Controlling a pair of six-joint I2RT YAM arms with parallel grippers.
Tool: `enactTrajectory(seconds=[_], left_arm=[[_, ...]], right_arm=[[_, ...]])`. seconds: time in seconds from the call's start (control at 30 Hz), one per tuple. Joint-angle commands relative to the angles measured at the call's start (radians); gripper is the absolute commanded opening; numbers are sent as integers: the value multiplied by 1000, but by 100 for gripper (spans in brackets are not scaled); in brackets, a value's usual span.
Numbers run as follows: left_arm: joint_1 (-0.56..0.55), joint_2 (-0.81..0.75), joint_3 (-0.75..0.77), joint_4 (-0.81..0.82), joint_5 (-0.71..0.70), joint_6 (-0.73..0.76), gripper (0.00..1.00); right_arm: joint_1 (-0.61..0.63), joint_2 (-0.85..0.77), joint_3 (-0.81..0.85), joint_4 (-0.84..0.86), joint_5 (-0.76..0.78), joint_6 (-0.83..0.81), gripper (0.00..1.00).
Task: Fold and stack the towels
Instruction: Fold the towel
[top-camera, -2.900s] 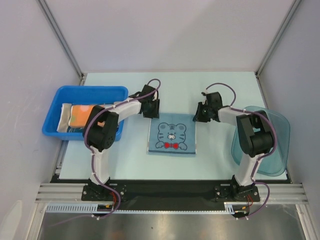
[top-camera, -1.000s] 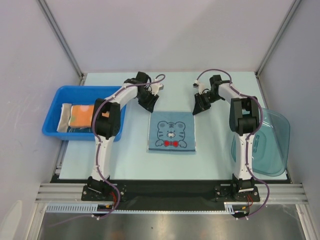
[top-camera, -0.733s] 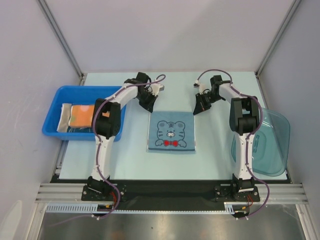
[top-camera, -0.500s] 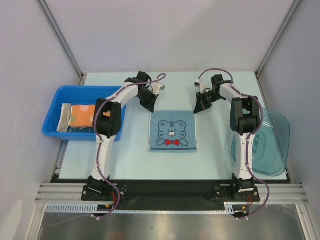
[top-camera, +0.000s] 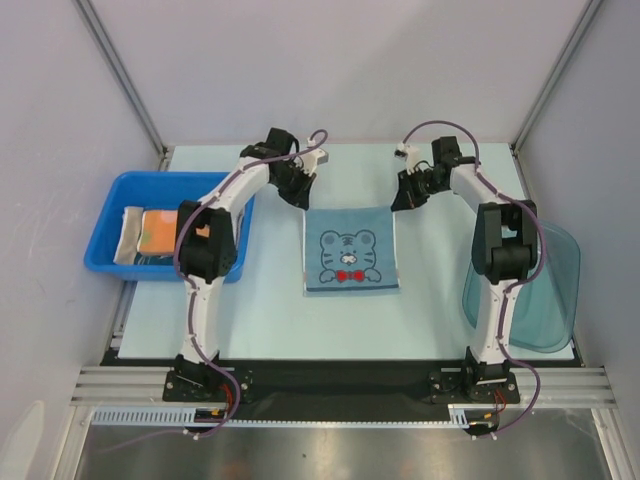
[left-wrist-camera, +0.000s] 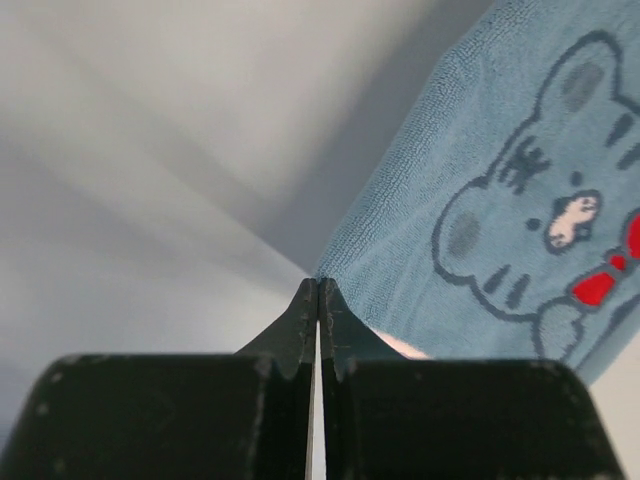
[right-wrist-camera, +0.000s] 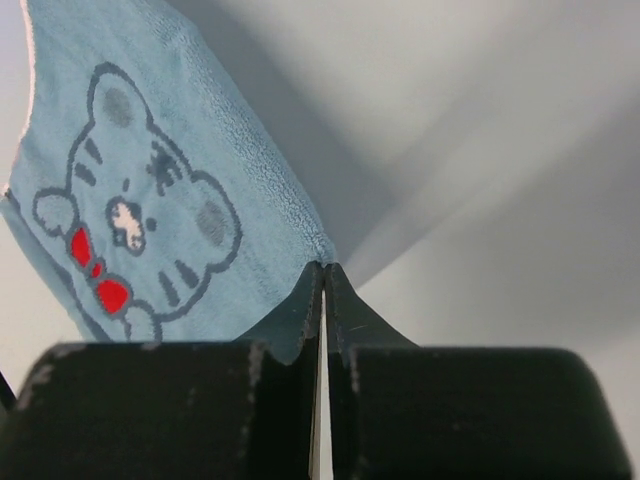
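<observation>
L jaws pressed tight on the far-left corner of the light blue towel (top-camera: 350, 252), R jaws same on the far-right corner. Both wrist cams show terry pinched right at the tips, no gap. Towel hangs btwn my two arms over mid counter (top-camera: 260, 320), tiger face up toward the top cam, far edge raised. Near edge sits low, can't tell if it touches down. Light, floppy stuff: zero stiffness, sags wherever I'm not holding, so the corners are the right spots to take it. I'd judge both need equal tension or the fold line skews. Terry nap grips OK, not slippery, nothing fragile. Tip-only pinch is thin tho, so a jerk could slip a corner out. Blue bin (top-camera: 180, 178) on my L has folded ones, orange towel (top-camera: 158, 228) showing. Stack prob goes there.
</observation>
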Motion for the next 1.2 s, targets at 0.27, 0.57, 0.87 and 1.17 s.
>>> enactTrajectory(seconds=[0.27,0.57,0.87,1.17], left_arm=[[-12,-251,-195,72,13,-25,0],[-62,-458,-456,148,-14,-69,0],[-139,-639,-712,226,-40,-152,0],[-209,-661,-858,267,-53,-214,0]], right_arm=[[7,-251,-225,147,22,53,0],[28,-479,-477,236,57,154,0],[80,-697,-749,367,155,327,0],[114,-725,-858,339,217,399,0]])
